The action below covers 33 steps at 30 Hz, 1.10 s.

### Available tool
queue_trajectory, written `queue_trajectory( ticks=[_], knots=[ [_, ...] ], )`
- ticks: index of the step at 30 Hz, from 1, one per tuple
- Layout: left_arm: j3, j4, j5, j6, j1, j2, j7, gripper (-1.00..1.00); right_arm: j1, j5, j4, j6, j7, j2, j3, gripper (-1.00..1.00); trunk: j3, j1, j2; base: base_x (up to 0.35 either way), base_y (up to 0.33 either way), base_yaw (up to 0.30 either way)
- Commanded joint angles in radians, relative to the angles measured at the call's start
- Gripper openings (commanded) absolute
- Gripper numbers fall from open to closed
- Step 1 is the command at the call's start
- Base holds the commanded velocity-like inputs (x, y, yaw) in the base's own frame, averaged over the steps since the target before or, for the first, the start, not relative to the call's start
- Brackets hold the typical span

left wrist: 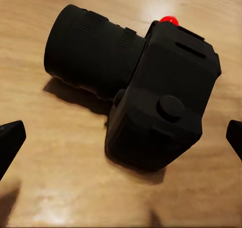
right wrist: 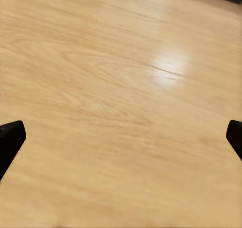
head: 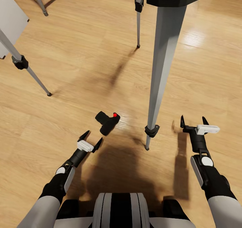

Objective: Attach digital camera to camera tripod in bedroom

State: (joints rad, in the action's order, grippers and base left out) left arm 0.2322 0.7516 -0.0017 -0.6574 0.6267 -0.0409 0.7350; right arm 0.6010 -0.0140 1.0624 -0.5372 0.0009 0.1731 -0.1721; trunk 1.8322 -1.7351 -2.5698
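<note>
Hovering our released left gripper (head: 92, 138) near the digital camera (head: 108, 121) on the floor (head: 84, 70), we keep our right gripper (head: 194, 121) spread beside the camera tripod (head: 161, 70).

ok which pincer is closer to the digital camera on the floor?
Left. The left pincer hangs open just short of the digital camera; the right pincer is open beyond the camera tripod leg, farther off.

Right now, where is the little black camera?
The digital camera lies on the wood floor in the head view, just ahead of the open left gripper, left of the camera tripod's nearest leg.
</note>
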Motion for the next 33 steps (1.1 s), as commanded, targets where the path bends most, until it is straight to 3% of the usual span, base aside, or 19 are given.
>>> queue_trajectory(
  ticks=[1, 33],
  knots=[
    [0.006, -0.001, -0.001, 0.005, 0.001, -0.002, 0.010, 1.00, 0.000, -0.001, 0.003, -0.003, 0.000, 0.000, 0.000, 1.00, 0.000, 0.000, 0.000, 0.000, 0.000, 0.000],
    [0.006, -0.003, -0.005, 0.178, 0.035, -0.002, 0.008, 1.00, 0.000, -0.001, 0.019, -0.003, 0.000, 0.000, 0.000, 1.00, 0.000, 0.000, 0.000, 0.000, 0.000, 0.000]
  ],
)
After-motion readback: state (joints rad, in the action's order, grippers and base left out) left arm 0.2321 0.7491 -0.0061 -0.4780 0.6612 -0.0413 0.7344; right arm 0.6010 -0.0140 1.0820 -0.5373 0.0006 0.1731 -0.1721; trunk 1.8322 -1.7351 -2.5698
